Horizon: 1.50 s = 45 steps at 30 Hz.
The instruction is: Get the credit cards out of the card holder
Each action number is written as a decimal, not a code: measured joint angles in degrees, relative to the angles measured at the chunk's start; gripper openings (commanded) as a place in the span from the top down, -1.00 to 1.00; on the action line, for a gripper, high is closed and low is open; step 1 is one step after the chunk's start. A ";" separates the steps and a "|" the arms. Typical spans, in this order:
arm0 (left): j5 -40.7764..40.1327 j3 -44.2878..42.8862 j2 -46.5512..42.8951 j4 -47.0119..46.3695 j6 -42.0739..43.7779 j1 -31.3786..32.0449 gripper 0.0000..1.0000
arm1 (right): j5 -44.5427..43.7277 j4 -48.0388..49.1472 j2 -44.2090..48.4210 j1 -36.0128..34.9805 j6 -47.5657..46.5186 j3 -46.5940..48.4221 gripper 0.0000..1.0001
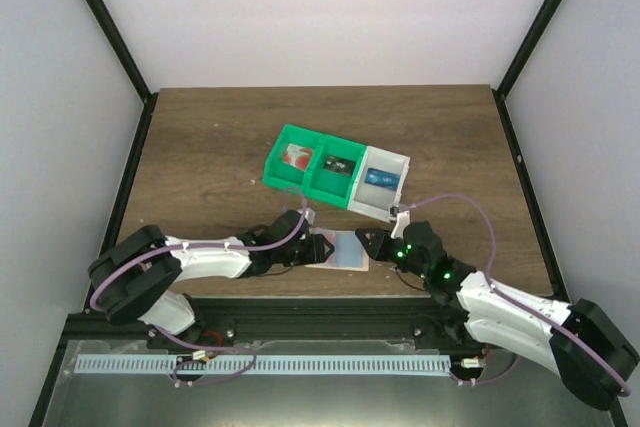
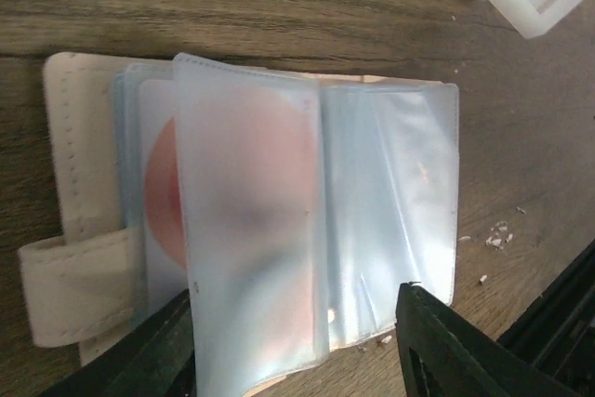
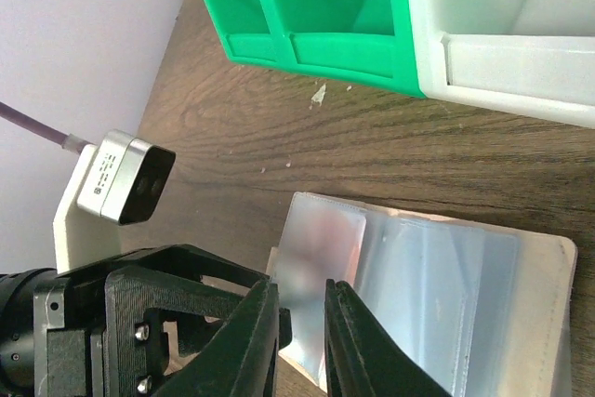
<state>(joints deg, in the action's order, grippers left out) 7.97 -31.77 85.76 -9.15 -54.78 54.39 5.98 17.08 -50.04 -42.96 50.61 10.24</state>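
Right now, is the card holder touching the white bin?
Apart. The right wrist view shows bare table between card holder and white bin.

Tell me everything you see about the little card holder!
The card holder lies open on the table before the bins. Its cover looks like cream-pink fabric, stitched, with a strap tab. Inside are frosted pale-blue plastic sleeves; one shows a card with a red-orange circle. The left gripper, open, flanks its edge; the right gripper hovers over one sleeve.
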 measured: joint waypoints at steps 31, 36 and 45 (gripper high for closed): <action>7.69 -1.36 2.23 -13.81 0.74 2.43 -0.08 | -1.51 -4.22 5.57 0.00 -0.59 0.00 0.61; 7.17 -0.61 -1.42 -12.90 1.03 0.90 -0.10 | -1.16 -4.74 6.40 0.00 -0.90 0.00 0.58; 5.44 5.79 -9.01 -9.33 2.08 -6.29 0.47 | 7.15 -0.66 -6.82 -0.48 -1.92 2.08 0.49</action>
<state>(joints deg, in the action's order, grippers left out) 13.41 -25.98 76.75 -18.48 -52.71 48.10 13.13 16.43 -56.86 -43.44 48.69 12.32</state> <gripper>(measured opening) 0.390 0.239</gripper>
